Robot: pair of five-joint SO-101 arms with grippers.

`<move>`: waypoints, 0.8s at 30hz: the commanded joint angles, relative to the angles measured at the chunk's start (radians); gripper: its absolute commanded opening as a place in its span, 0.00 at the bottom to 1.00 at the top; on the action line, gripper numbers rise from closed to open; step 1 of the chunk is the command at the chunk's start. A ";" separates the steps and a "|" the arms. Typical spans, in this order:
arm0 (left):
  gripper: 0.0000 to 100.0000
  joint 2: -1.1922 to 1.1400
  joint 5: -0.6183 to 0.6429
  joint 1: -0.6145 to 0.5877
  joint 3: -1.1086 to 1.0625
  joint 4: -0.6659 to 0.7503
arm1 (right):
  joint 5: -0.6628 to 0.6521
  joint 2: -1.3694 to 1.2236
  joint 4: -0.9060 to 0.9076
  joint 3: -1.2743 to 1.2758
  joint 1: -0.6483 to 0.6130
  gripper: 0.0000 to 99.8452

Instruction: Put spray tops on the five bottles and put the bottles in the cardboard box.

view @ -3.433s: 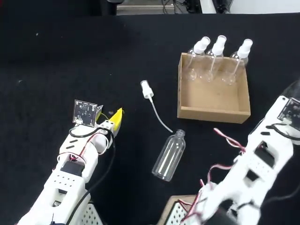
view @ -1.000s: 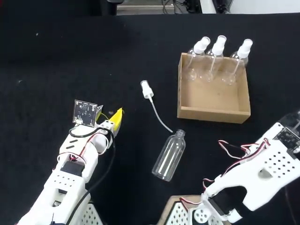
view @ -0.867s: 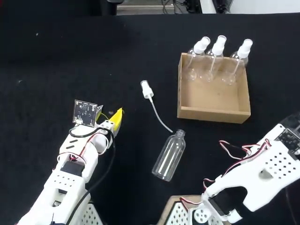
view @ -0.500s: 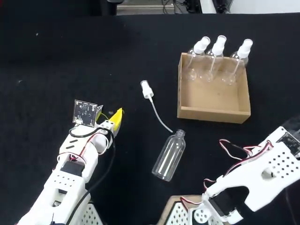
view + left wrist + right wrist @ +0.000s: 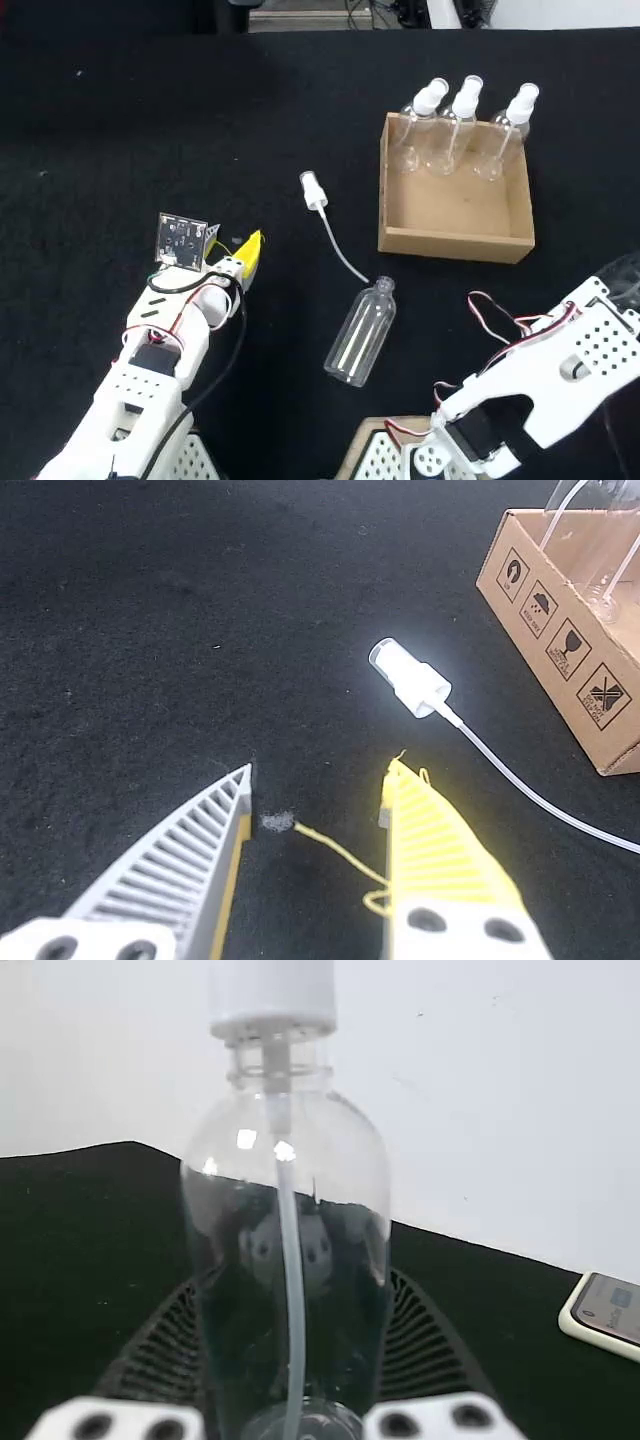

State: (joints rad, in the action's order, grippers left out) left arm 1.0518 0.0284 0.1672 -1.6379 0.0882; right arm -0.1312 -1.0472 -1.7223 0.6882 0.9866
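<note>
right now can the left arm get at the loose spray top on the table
Probably yes: the left gripper is open, and the spray top lies just ahead of it with nothing between.

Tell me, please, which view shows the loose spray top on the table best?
The left wrist view: the spray top lies close ahead of the open left gripper, head and tube distinct. The high view shows it smaller, beside the cardboard box. The right wrist view faces the capped bottle in the right gripper.
</note>
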 commanded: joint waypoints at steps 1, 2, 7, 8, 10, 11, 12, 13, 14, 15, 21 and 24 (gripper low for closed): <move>0.21 0.000 -0.009 0.008 0.021 0.025 | -0.008 -0.008 0.009 -0.002 0.017 0.02; 0.21 0.000 -0.009 0.008 0.021 0.025 | -0.008 -0.008 0.009 -0.002 0.017 0.03; 0.21 0.000 -0.009 0.008 0.021 0.025 | 0.000 -0.010 0.002 0.033 0.009 0.21; 0.21 0.000 -0.009 0.008 0.021 0.025 | 0.000 -0.010 0.002 0.036 0.002 0.24; 0.21 0.000 -0.009 0.008 0.021 0.025 | 0.000 -0.010 0.002 0.042 -0.005 0.29; 0.21 0.000 -0.009 0.008 0.021 0.025 | 0.000 -0.010 0.002 0.045 -0.008 0.30; 0.21 0.000 -0.009 0.008 0.021 0.025 | 0.000 -0.010 0.002 0.048 -0.009 0.30; 0.21 0.000 -0.009 0.008 0.021 0.025 | 0.000 -0.010 0.002 0.050 -0.012 0.29; 0.21 0.000 -0.009 0.008 0.021 0.025 | 0.000 -0.010 0.002 0.050 -0.018 0.29; 0.21 0.000 -0.009 0.008 0.021 0.025 | 0.000 -0.010 0.002 0.051 -0.020 0.28; 0.21 0.000 -0.009 0.008 0.021 0.025 | 0.000 -0.010 0.002 0.051 -0.025 0.28; 0.21 0.000 -0.009 0.008 0.021 0.025 | 0.000 -0.010 0.002 0.051 -0.025 0.28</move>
State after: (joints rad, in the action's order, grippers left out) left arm 1.0518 0.0284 0.1672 -1.6379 0.0882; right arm -0.1358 -1.0579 -1.7131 0.7250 0.9866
